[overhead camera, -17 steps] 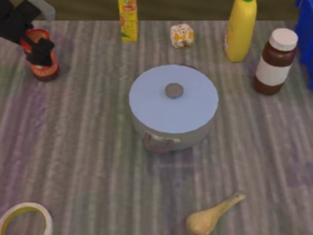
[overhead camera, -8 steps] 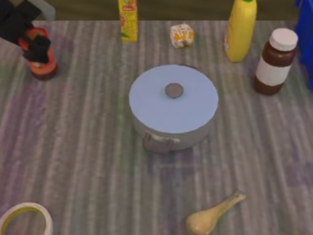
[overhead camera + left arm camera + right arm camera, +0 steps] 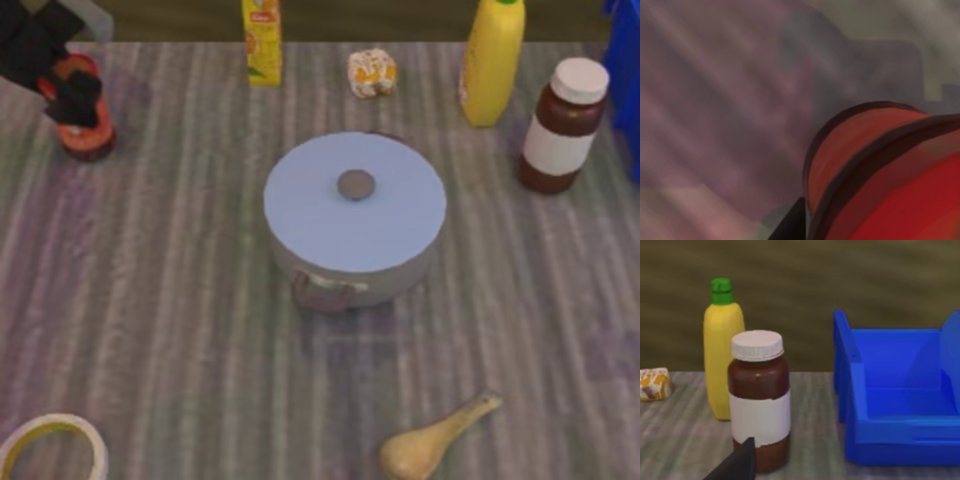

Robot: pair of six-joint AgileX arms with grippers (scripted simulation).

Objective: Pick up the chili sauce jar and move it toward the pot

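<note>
The chili sauce jar [image 3: 86, 138], dark red with a red-orange lid, is at the table's far left back corner. My left gripper [image 3: 72, 98] is shut on its upper part, black fingers on either side of the lid. In the left wrist view the jar [image 3: 880, 175] fills the near corner, with striped cloth behind it. The pot [image 3: 355, 205], grey with a pale-blue lid and a small knob, stands mid-table, well to the right of the jar. My right gripper [image 3: 737, 465] is out of the top view and shows only as a dark edge in its wrist view.
Along the back stand a yellow juice carton [image 3: 262, 40], a wrapped snack [image 3: 372, 72], a yellow bottle [image 3: 492, 60], a brown white-lidded jar [image 3: 562, 125] and a blue bin [image 3: 625, 80]. A wooden spoon [image 3: 435, 440] and a tape roll [image 3: 50, 450] lie at the front.
The left gripper has tightened on the jar's top. Jar and gripper have shifted slightly toward the back left. Nothing else has moved.
</note>
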